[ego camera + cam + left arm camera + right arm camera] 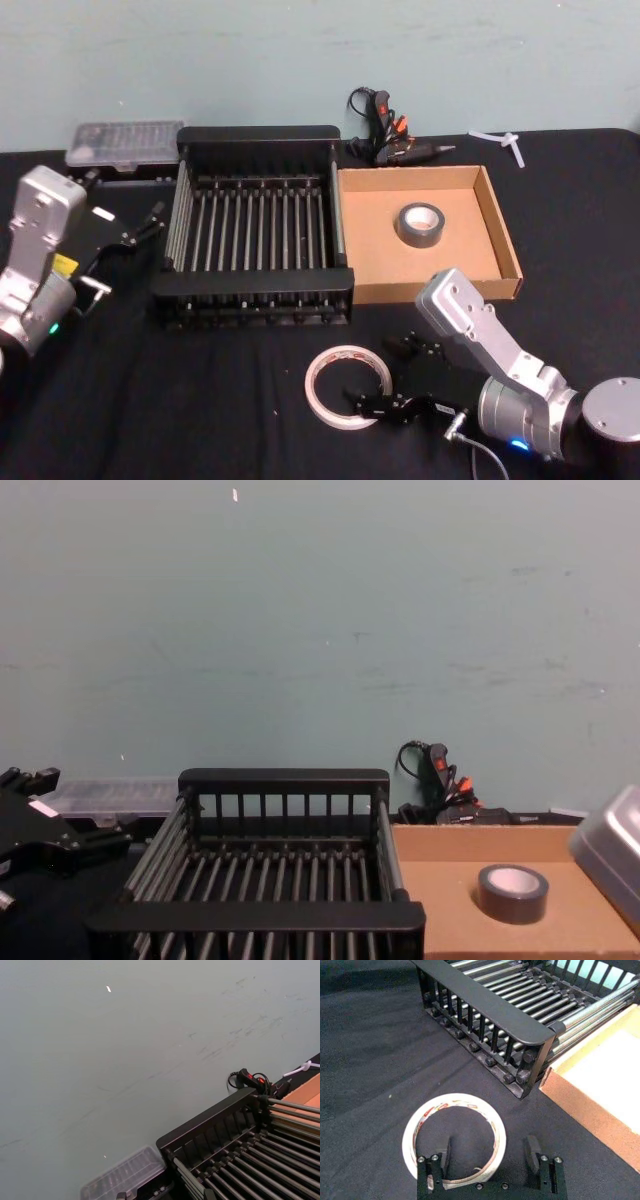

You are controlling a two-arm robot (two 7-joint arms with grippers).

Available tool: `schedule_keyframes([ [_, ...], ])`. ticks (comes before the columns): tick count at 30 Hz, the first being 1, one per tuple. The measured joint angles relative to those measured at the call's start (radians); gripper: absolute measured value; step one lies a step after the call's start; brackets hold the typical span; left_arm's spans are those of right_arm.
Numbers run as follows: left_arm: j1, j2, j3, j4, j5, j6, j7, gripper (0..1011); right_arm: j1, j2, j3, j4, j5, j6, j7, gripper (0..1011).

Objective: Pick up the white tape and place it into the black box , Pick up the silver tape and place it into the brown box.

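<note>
Head view is showing the black-clothed table [180, 400] spreading under everything, with the black box [255, 140] sitting at about twelve o'clock from the white tape, its slatted floor bare. Just beside it, at about three o'clock, the brown box [505, 245] is lying with the silver tape [419, 224] already resting on its flat floor, flat on its side face, so that half of the task is looking done.

Next in size, the right arm is reaching in from about four o'clock, and the right gripper [395, 380] is sitting low with its fingers spread wide, holding nothing. In the right wrist view one finger [449, 1149] is standing inside the ring and the other [532, 1150] outside it, so the rim of the white tape [412, 1132] is lying between them. The white tape [348, 385] itself is lying flat on the cloth at about six o'clock from the black box, well apart from it.

The left gripper [150, 222] is parked off at about nine o'clock from the black box; its fingers are standing wide open.

The risk here is lying in the thin rim: if the fingers are closing too high, they may be pinching only the edge and the ring could be slipping or tipping on the lift. A shallow hold could also be letting it swing into the crate's near rim.
</note>
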Motion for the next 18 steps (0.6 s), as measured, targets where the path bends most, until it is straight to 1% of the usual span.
schedule_keyframes([
  [4, 0.0, 0.0, 0.0, 0.0, 0.0, 0.0, 0.0, 1001, 0.0, 0.0, 0.0, 0.0, 0.0, 0.0, 0.0, 916],
  [5, 0.0, 0.0, 0.0, 0.0, 0.0, 0.0, 0.0, 1001, 0.0, 0.0, 0.0, 0.0, 0.0, 0.0, 0.0, 870],
  [8, 0.0, 0.0, 0.0, 0.0, 0.0, 0.0, 0.0, 1001, 0.0, 0.0, 0.0, 0.0, 0.0, 0.0, 0.0, 811],
  [9, 0.0, 0.0, 0.0, 0.0, 0.0, 0.0, 0.0, 1001, 0.0, 0.0, 0.0, 0.0, 0.0, 0.0, 0.0, 765],
  [10, 0.0, 0.0, 0.0, 0.0, 0.0, 0.0, 0.0, 1001, 0.0, 0.0, 0.0, 0.0, 0.0, -0.001, 0.0, 748],
  [12, 0.0, 0.0, 0.0, 0.0, 0.0, 0.0, 0.0, 1001, 0.0, 0.0, 0.0, 0.0, 0.0, -0.001, 0.0, 677],
  [13, 0.0, 0.0, 0.0, 0.0, 0.0, 0.0, 0.0, 1001, 0.0, 0.0, 0.0, 0.0, 0.0, -0.001, 0.0, 677],
  [14, 0.0, 0.0, 0.0, 0.0, 0.0, 0.0, 0.0, 1001, 0.0, 0.0, 0.0, 0.0, 0.0, -0.001, 0.0, 609],
  [16, 0.0, 0.0, 0.0, 0.0, 0.0, 0.0, 0.0, 1001, 0.0, 0.0, 0.0, 0.0, 0.0, -0.001, 0.0, 569],
  [17, 0.0, 0.0, 0.0, 0.0, 0.0, 0.0, 0.0, 1001, 0.0, 0.0, 0.0, 0.0, 0.0, -0.001, 0.0, 507],
  [18, 0.0, 0.0, 0.0, 0.0, 0.0, 0.0, 0.0, 1001, 0.0, 0.0, 0.0, 0.0, 0.0, -0.001, 0.0, 486],
])
